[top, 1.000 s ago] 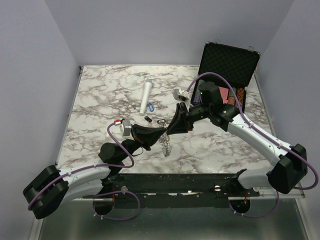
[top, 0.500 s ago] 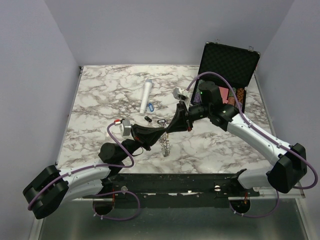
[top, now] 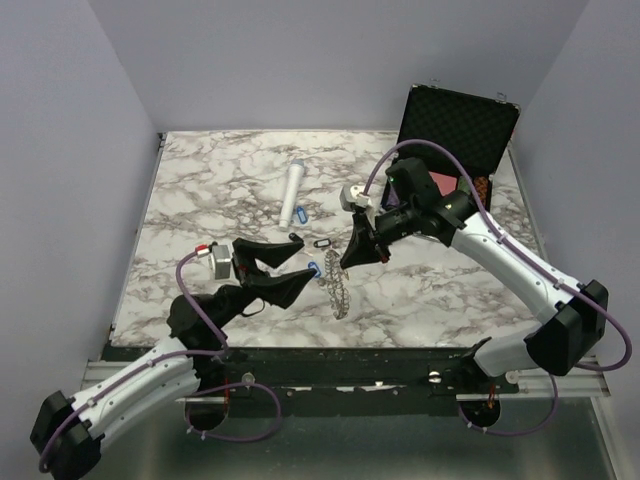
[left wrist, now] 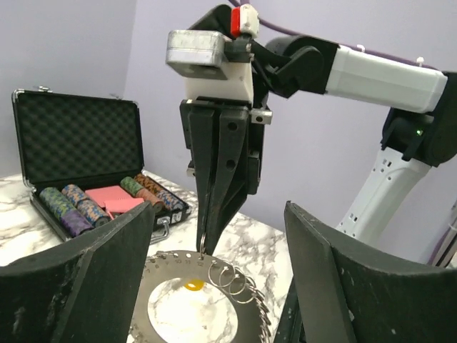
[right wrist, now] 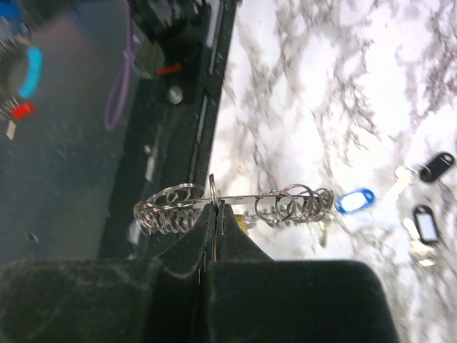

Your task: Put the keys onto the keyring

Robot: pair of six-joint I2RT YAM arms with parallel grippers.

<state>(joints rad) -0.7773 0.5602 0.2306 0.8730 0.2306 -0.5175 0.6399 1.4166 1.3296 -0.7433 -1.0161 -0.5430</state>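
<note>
The keyring (top: 337, 292), a flat silvery disc with a hollow centre and small split rings round its rim, is held up by my right gripper (top: 336, 264). That gripper is shut on one small ring at the disc's top edge (right wrist: 215, 206). The left wrist view shows the disc (left wrist: 156, 274) face-on beneath the right gripper (left wrist: 208, 246). A blue-tagged key (top: 313, 268) (right wrist: 355, 201) lies on the marble below the ring. My left gripper (top: 303, 256) stands wide open just left of the disc, touching nothing. Loose keys lie on the marble: a blue tag (top: 301, 213) and black tags (top: 321, 243) (right wrist: 437, 166).
A white cylinder (top: 293, 193) lies behind the keys. An open black case (top: 455, 120) with poker chips (left wrist: 71, 204) stands at the back right. The table's near edge and the arm rail (top: 350, 365) are close below the keyring.
The left gripper let go, opened wide and drew back to the near left. The right gripper shut on a small ring and now carries the keyring, shifted slightly left.
</note>
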